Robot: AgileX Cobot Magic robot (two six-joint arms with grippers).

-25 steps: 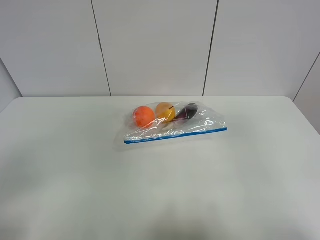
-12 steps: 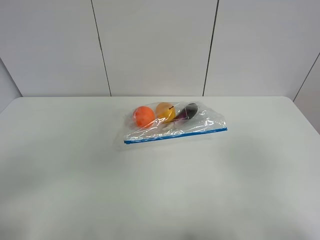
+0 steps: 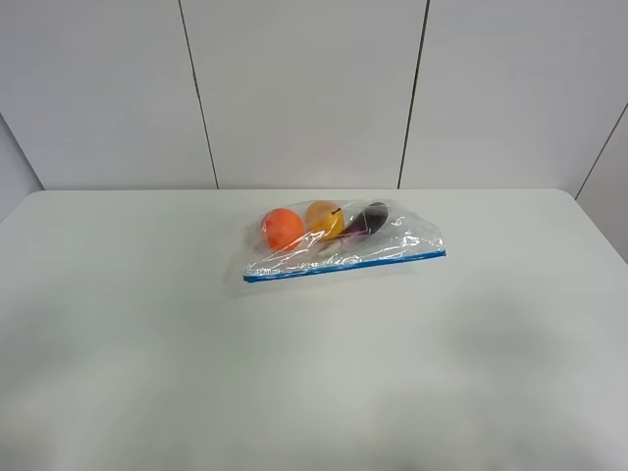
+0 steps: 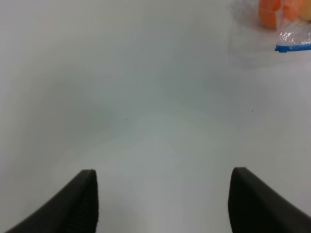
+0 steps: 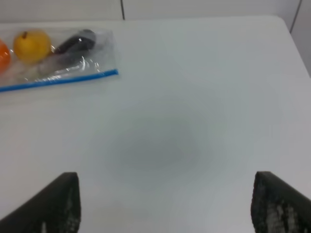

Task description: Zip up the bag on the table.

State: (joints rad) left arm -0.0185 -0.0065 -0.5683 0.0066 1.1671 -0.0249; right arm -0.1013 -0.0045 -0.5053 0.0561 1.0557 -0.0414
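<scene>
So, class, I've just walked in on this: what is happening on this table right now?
Nothing is being handled yet. A clear bag with a blue zipper strip lies on the white table, holding an orange item, a yellow one and a dark one. The left gripper and the right gripper both hang open above bare tabletop, apart from the bag. Neither touches it.

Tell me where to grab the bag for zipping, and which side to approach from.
Grip the blue zipper strip of the bag, at one end. It lies flat along the bag's front edge, clear of the fruit bulging behind it, so probably come from the front. The left claw and right claw are both open above bare table.
</scene>
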